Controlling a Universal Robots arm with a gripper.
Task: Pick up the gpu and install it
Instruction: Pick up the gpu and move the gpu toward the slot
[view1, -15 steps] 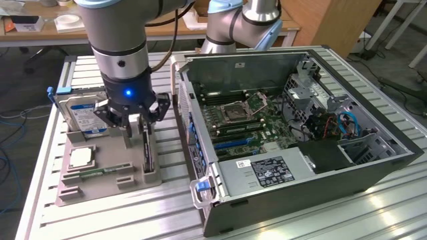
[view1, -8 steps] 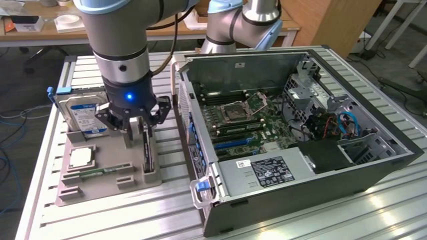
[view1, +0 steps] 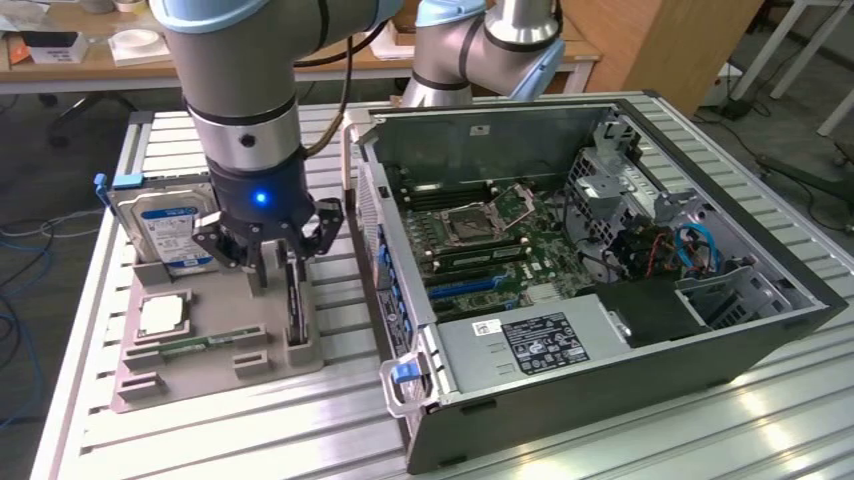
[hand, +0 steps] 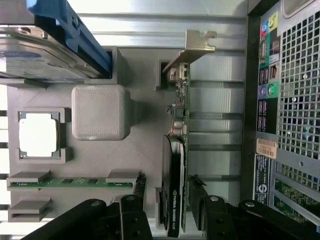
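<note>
Two spread fingers (hand: 132, 205) of the released gripper (view1: 276, 262) straddle the gpu (hand: 175, 165), which stands on edge in the grey holder (view1: 200, 375), at the exterior view's left of the computer case (view1: 534, 410). Closing off-centre could likely tilt the slim card or jam it in its slot.

Table (view1: 747, 430): under everything, across the exterior view's frame.
Tray (view1: 200, 375): on the table, lower left of the exterior view.
Computer case (view1: 601, 385): on the table, centre and right, just beside the tray.
Hard drive (view1: 163, 228): upright at the tray's far end.
Processor (view1: 159, 314): flat in the tray, before the hard drive.
Memory stick (view1: 203, 346): in the tray, before the processor.
Gpu (view1: 295, 312): on edge in the tray's slot nearest the case.
Gripper (view1: 276, 262): over the gpu, one finger on each side.
Power supply (view1: 534, 340): inside the case, before the motherboard (view1: 487, 245).
</note>
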